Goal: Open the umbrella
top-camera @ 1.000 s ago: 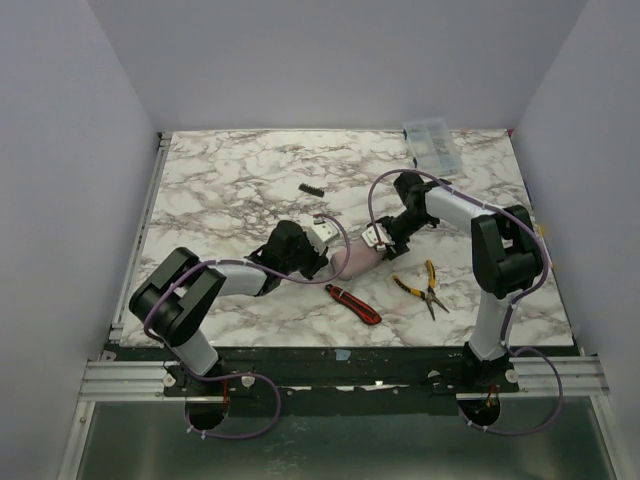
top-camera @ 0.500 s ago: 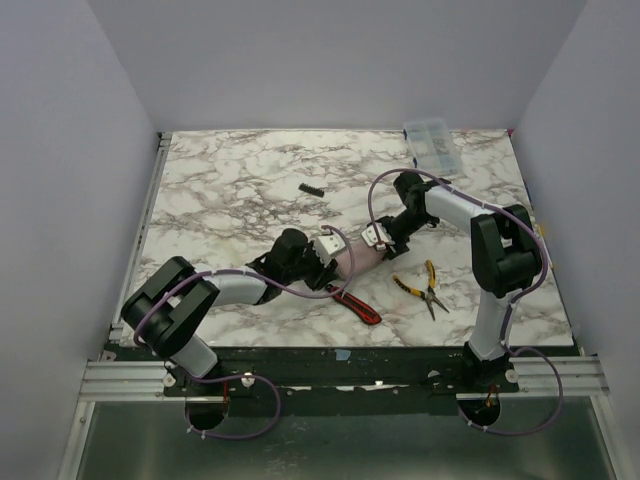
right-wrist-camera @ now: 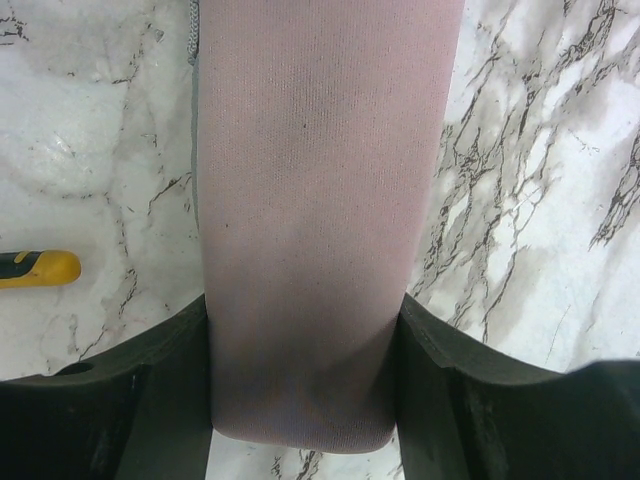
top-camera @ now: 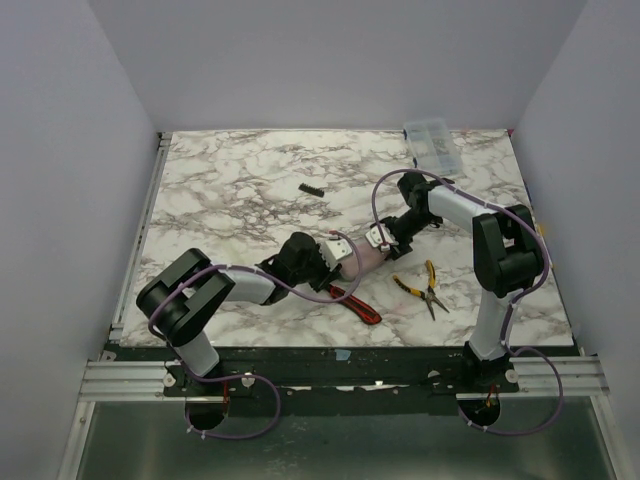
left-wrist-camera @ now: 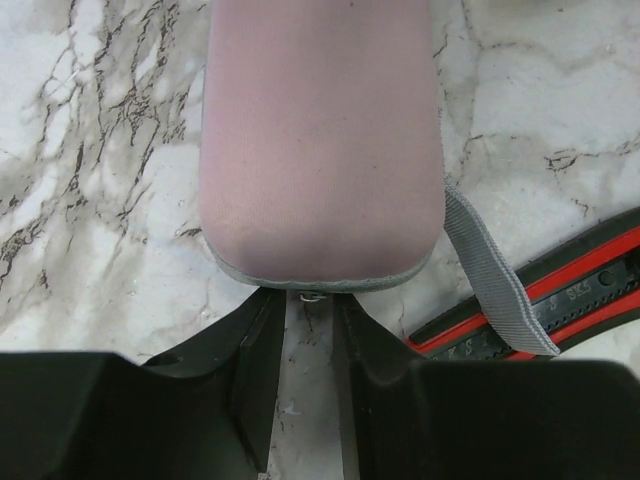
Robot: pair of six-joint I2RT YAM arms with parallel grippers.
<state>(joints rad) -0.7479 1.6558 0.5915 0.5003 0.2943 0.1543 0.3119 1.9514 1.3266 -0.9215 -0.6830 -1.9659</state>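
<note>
Near edge first: red-and-black knife (top-camera: 354, 304) lies just in front of the action.

Left gripper (left-wrist-camera: 310, 300) has moved over the last second. It sat off the upper-left of the umbrella's (top-camera: 362, 258) near end and is now lined up square on that end. Jaws narrow, a slit of marble showing between them, clamped on nothing. The umbrella has barely shifted: mid-table, lying flat, fully folded, pink fabric wrapped tight.

My read: left is re-approaching for a new hold on the end, so opening hasn't really started.

Right gripper (right-wrist-camera: 302, 310) hasn't moved. It holds the umbrella's far part, with a finger pressed to each side of the fabric.

View differences:
- Left wrist only: a small metal ring (left-wrist-camera: 312, 295) at the fabric's grey-trimmed end, right at the jaw mouth but apparently untouched, and a grey strap (left-wrist-camera: 490, 275) trailing across the knife. Top view resolves neither.
- Right wrist only: confirms contact on both sides.
- Top view only: the layout. Both arms converge on the umbrella from opposite ends, with yellow pliers (top-camera: 424, 286) just beside the right arm.

Further back on the table (top-camera: 230, 180): a small black part (top-camera: 311, 189), then the clear box (top-camera: 432, 144) at the far edge, well apart.
</note>
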